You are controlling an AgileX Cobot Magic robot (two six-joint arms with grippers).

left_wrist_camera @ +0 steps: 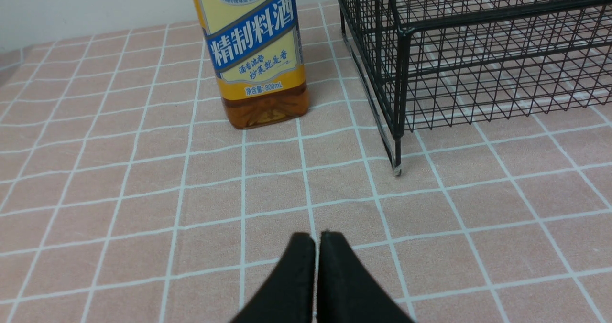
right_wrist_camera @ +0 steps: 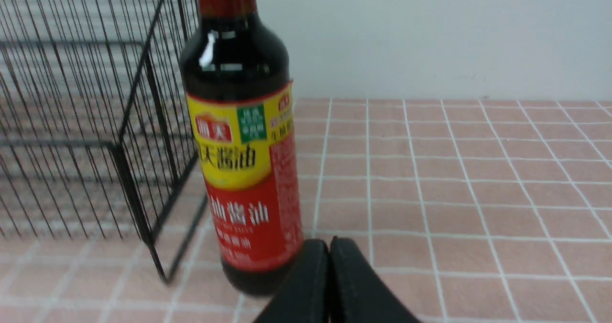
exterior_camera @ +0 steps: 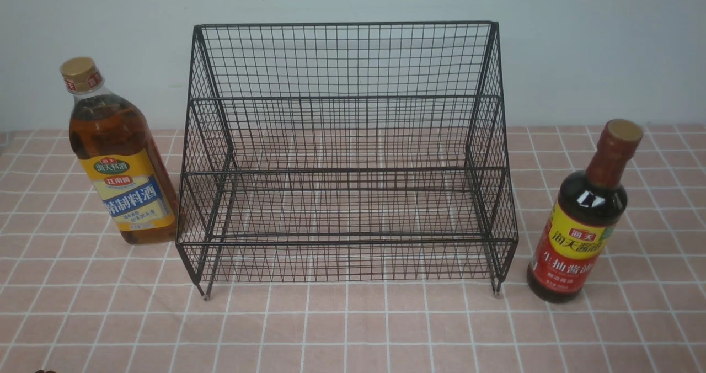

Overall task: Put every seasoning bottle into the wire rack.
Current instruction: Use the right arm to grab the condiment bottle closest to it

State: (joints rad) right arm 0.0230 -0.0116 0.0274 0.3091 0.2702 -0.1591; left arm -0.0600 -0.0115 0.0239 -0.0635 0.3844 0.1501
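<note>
One black wire rack (exterior_camera: 347,240) stands mid-table on the pink checked cloth (exterior_camera: 353,329). Two bottles stand upright outside it: the amber bottle (exterior_camera: 118,163) just beside its left side, the dark bottle (exterior_camera: 584,218) beside its right. My left claw (left_wrist_camera: 317,239) and right claw (right_wrist_camera: 329,246) are pinched closed on nothing, each facing its bottle unobstructed.

Two seasoning bottles (exterior_camera: 118,158) (exterior_camera: 584,218) — one wire rack (exterior_camera: 347,152).

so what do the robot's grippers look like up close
The left gripper shows only as two matte black fingers, broad at the base and tapering to rounded tips. The right gripper looks the same. No cables, markings or arm links are visible in any view.
</note>
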